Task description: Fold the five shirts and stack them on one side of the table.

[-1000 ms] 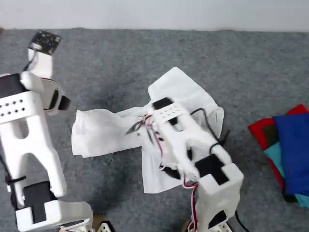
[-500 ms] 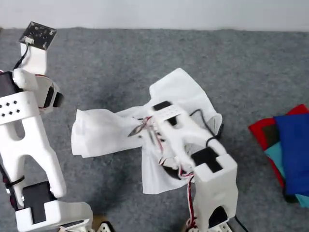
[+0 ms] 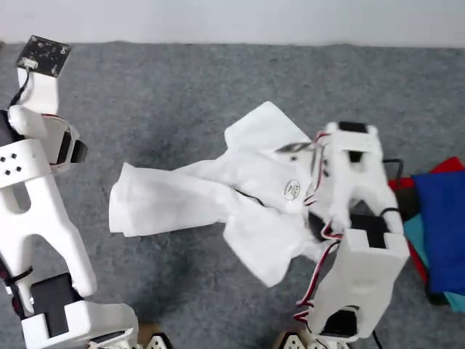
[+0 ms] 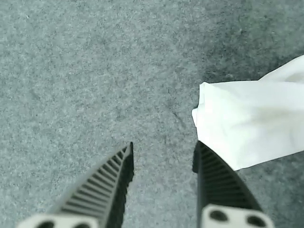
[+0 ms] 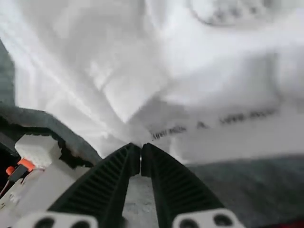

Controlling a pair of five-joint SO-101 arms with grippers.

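Observation:
A crumpled white shirt (image 3: pixel 211 190) lies across the middle of the grey table, part of it lifted and drawn toward the right arm. My right gripper (image 5: pixel 140 146) is shut on a fold of the white shirt (image 5: pixel 156 71); in the high view that arm's wrist (image 3: pixel 352 156) stands over the shirt's right side. At the far left my left gripper (image 4: pixel 164 149) hangs open above bare table, just short of the white shirt's (image 4: pixel 247 126) left edge. Its fingers (image 3: pixel 75 150) hold nothing.
At the right table edge lies a stack of folded shirts: blue (image 3: pixel 442 218) on top, with red (image 3: pixel 394 193) and teal (image 3: pixel 415 240) under it. A pale wall (image 3: pixel 232 20) borders the far side. Both arm bases stand along the near edge.
The right arm has swung to the right with the shirt in its gripper, pulling the cloth out toward the stack. The left arm has drawn slightly back to the left.

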